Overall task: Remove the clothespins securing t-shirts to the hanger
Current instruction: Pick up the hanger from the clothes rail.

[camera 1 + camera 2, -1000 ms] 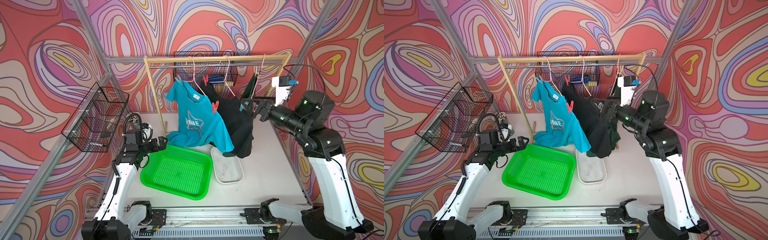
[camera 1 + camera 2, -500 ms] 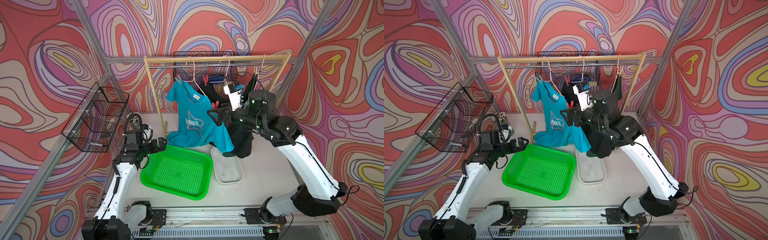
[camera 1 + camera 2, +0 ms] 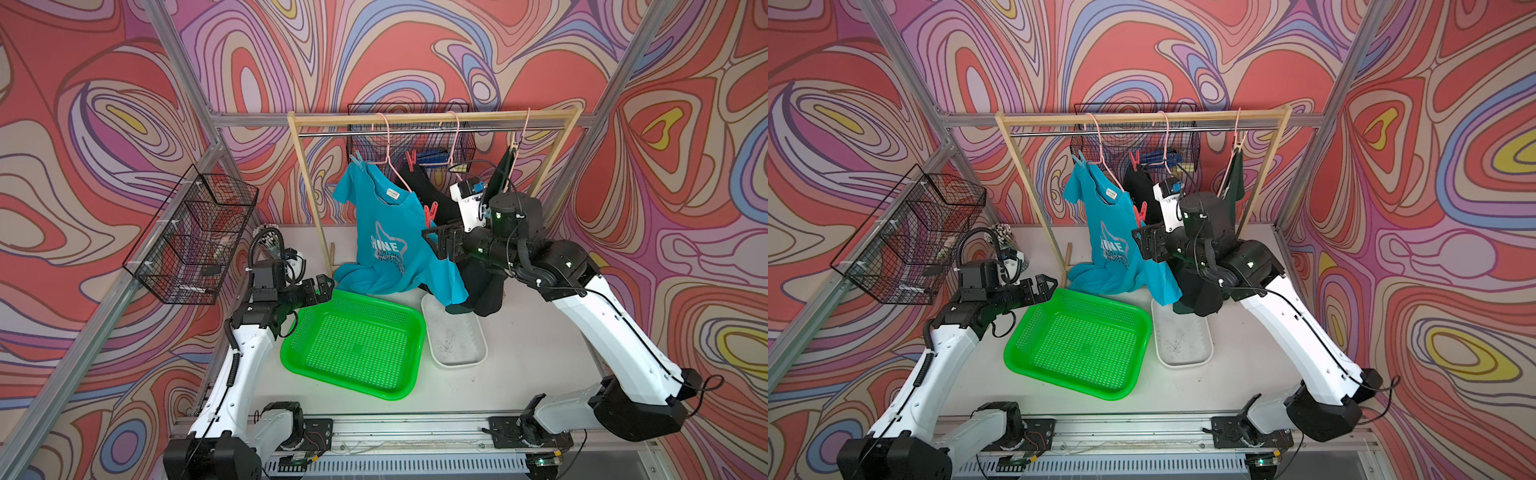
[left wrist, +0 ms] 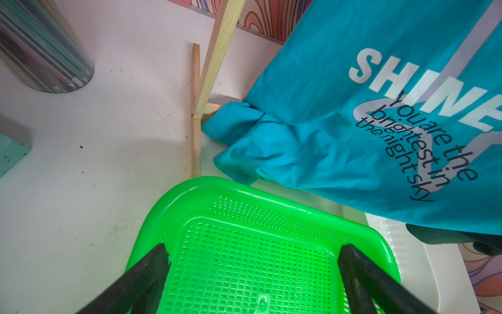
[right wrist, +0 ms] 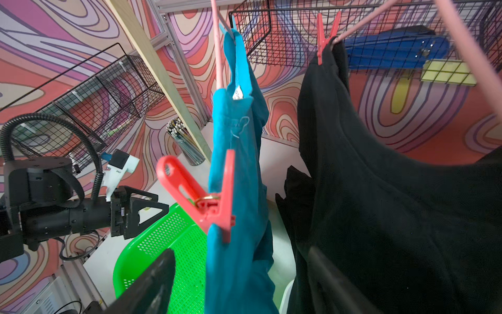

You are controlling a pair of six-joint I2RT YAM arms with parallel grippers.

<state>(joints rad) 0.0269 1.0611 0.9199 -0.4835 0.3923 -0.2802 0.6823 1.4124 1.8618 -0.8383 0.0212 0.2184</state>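
Rack: a wooden frame (image 3: 432, 118) stands along the far edge of the tabletop (image 3: 528, 357), with pink hangers (image 3: 388, 143) on its rail.
T-shirts: the turquoise shirt (image 3: 395, 249) hangs toward the rack's left end, its hem bunched on the tabletop. The black shirt (image 3: 478, 286) hangs just right of it. The dark green shirt (image 3: 500, 174) hangs by the right post.
Green basket (image 3: 287, 353): on the tabletop, left of centre.
White tray (image 3: 457, 365): just beside the basket's right side, under the black hem.
Right gripper (image 5: 241, 258): jaws apart, gripping nothing. Turquoise fabric hangs in the gap between its fingers (image 5: 152, 282), just below a red clothespin that they do not touch.
Left gripper (image 4: 254, 252): jaws spread wide and empty, over the basket's far left corner.
Clothespins: the red clothespin (image 5: 212, 201) sits on the turquoise shirt's right shoulder. A second red peg (image 5: 324, 35) is on the black shirt, and a light blue peg (image 5: 229, 27) is on the turquoise shirt's left shoulder.
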